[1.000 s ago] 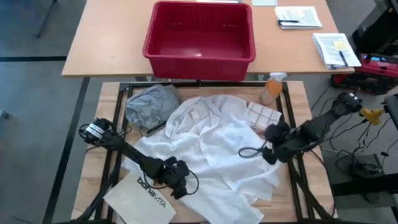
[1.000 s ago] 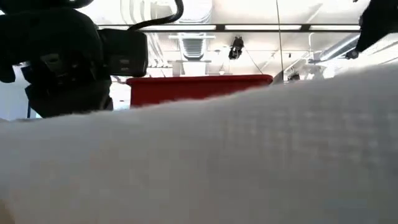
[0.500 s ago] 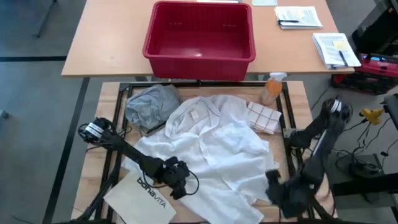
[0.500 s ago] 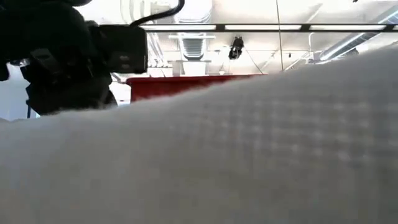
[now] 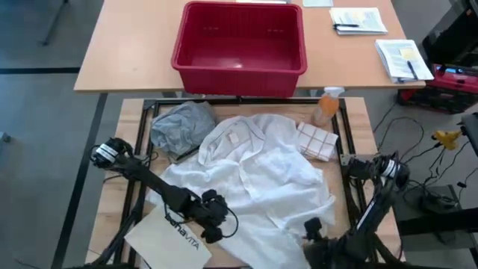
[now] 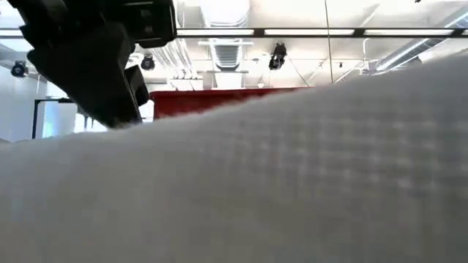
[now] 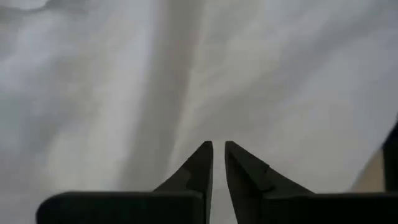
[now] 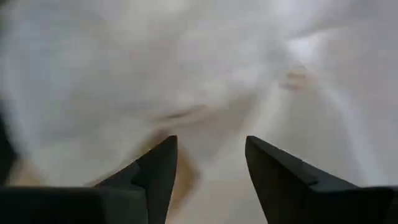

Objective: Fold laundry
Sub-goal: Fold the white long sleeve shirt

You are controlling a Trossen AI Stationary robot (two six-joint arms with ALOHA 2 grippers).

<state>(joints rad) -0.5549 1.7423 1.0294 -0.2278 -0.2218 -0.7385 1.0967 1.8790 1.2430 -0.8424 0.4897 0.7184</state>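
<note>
The large white shirt (image 5: pixel 261 172) lies spread and rumpled over the middle of the table and fills the low view (image 6: pixel 292 183). A grey T-shirt (image 5: pixel 183 125) lies bunched at the far left, touching the white shirt's collar side. A tan-and-white checked piece (image 5: pixel 314 140) rests at the far right on the shirt's edge. My left gripper (image 5: pixel 213 217) sits at the shirt's near left edge, nearly shut just above the cloth (image 7: pixel 219 155). My right gripper (image 5: pixel 314 232) hovers open (image 8: pixel 208 168) over the shirt's near right corner. My left gripper has nothing between its two fingertips, over a crease (image 7: pixel 186 106) near the shirt's near left edge. The fingers come slanting down from the table's left. The shirt lies on the table.
A stiff white bag printed "bonavita" (image 5: pixel 168 235) lies at the near left, beside my left gripper. An orange spray bottle (image 5: pixel 326 106) stands at the far right corner. A red basket (image 5: pixel 239 45) sits on the desk beyond the table, with papers (image 5: pixel 358 20) to its right.
My right gripper has swung from the shirt's right side toward the table's near edge and now stands over the shirt's near right corner. My left arm has tipped up in the low view, while its gripper stays at the shirt's near left edge.
</note>
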